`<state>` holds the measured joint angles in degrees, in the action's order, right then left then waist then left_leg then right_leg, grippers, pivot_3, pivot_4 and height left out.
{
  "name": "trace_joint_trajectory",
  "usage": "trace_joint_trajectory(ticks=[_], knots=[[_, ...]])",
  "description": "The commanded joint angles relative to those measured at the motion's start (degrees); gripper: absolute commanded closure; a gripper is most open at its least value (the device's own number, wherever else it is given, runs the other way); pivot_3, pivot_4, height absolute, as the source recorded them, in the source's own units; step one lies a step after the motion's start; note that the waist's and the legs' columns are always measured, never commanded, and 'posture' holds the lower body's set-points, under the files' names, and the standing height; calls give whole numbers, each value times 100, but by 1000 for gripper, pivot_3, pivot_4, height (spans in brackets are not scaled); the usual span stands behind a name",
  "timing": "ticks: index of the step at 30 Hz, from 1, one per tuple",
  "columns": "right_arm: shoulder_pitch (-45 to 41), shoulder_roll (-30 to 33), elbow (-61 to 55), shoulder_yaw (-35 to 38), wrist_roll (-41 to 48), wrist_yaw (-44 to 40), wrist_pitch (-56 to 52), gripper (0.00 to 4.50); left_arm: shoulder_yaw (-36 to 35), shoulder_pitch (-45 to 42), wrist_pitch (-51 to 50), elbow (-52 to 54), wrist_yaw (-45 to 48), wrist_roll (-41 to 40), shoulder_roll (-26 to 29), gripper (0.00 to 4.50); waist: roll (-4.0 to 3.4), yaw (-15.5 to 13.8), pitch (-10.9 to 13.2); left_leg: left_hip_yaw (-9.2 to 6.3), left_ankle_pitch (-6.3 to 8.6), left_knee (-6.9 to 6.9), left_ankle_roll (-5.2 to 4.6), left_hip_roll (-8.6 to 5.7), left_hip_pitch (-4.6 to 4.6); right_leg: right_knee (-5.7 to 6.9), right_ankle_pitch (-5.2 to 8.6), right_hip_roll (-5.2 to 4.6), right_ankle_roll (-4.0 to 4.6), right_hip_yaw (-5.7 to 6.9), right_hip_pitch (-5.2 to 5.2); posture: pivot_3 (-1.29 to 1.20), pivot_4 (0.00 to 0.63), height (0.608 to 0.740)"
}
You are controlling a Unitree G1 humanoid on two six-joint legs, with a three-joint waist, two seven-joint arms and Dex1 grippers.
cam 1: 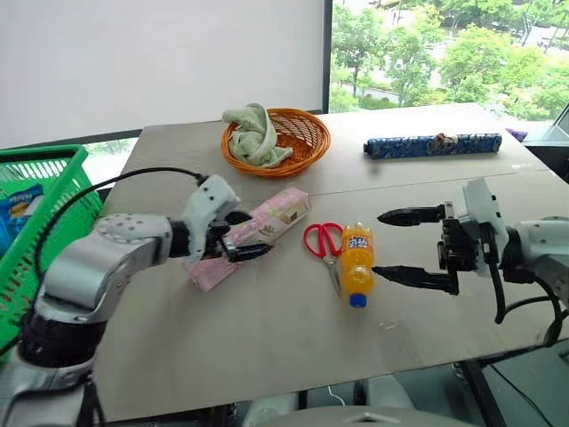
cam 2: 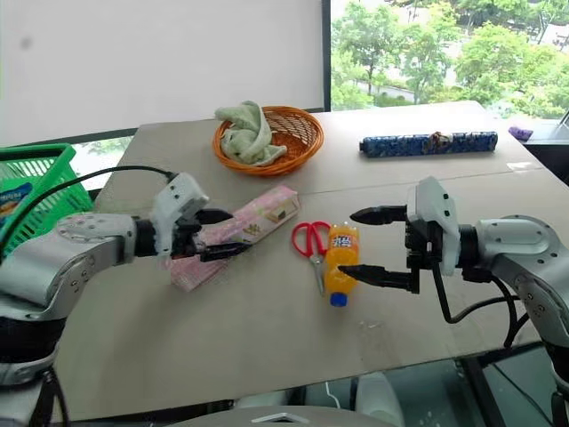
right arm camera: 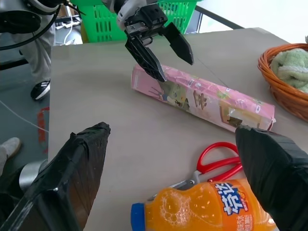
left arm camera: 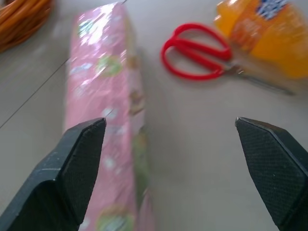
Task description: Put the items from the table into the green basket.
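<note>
Left eye view: both tools gape wide, left tool (cam 1: 233,233) over the pink box (cam 1: 283,212), right tool (cam 1: 402,246) beside the bottle (cam 1: 356,259).

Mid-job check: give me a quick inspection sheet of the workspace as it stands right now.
Surface: table, seamed boards.
Job's things: pink box, scissors, orange bottle, blue roll all on the table; green basket at its left edge.
Clutter: wicker basket holding a green cloth.
Grippers: left gripper open over the box; right gripper open beside the bottle.
Cables: black cable on left arm.
Surroundings: window, trees.
</note>
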<state>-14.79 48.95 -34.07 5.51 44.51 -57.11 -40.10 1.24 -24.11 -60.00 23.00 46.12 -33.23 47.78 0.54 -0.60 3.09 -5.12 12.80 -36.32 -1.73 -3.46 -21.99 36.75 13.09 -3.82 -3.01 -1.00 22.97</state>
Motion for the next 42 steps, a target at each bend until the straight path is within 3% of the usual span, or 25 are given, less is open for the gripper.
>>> trace_joint_trajectory(ticks=[1, 6, 10, 14, 18, 21, 26, 34, 42], knots=[[149, 135, -261, 326, 91, 127, -1, 0, 355, -645, -1127, 4, -1031, 196, -625, 69, 4, 43, 1, 0, 0, -3, 0, 1, 0, 0, -11, 11, -22, -2, -1, -119, 0, 740], [679, 390, -314, 606, -111, 156, 105, 0, 297, -1392, -2762, -505, -2088, 367, -2161, 69, 19, 172, 10, 0, 0, -12, -1, 1, 0, 1, -15, 19, -32, -5, -6, -159, 0, 740], [901, 423, -364, 729, -140, 216, 166, 0, 478, -1562, -2870, -838, -2455, 580, -2683, 69, 23, 353, 13, 2, 0, -16, -2, 1, 4, 2, -17, 21, -37, -7, -12, -184, 0, 740], [1025, 378, -499, 814, -68, 352, 136, 0, 967, -1498, -3056, -818, -2484, 621, -2490, 69, 22, 484, 12, 6, 0, -15, 0, 8, 11, 7, -17, 24, -36, -13, -12, -205, 0, 740], [1209, 359, -625, 932, -15, 457, 118, 0, 1260, -1151, -3243, -152, -2204, 277, -1605, 69, 20, 600, 12, 5, 1, -15, 1, 11, 9, 7, -15, 23, -32, -14, -9, -212, 0, 740], [1242, 347, -616, 918, -28, 498, 148, 0, 1301, -960, -3250, 10, -2172, 95, -1400, 69, 19, 620, 12, 8, 16, -14, 25, 13, 10, 7, -8, 11, -20, -20, -8, -212, 0, 740], [1103, 284, -559, 736, -45, 539, 183, 0, 1167, -1149, -3250, -447, -2436, -154, -2311, 69, 23, 521, 14, 1, 17, -29, 27, -3, 9, 3, -6, 5, -18, -8, -26, -190, 0, 740], [1158, 365, -545, 810, -60, 400, 195, 0, 1458, -1359, -3250, -1297, -3046, 326, -2729, 69, 20, 553, 10, 1, 16, -37, 21, 4, 12, 5, -12, 20, -27, -11, -27, -192, 0, 740], [1261, 333, -674, 841, -17, 501, 158, 0, 1633, -1118, -3064, -1688, -3422, 873, -3407, 69, -14, 393, -13, 4, 21, -58, 29, -11, 38, 2, -12, 1, -31, -5, -79, -209, 9, 740]])
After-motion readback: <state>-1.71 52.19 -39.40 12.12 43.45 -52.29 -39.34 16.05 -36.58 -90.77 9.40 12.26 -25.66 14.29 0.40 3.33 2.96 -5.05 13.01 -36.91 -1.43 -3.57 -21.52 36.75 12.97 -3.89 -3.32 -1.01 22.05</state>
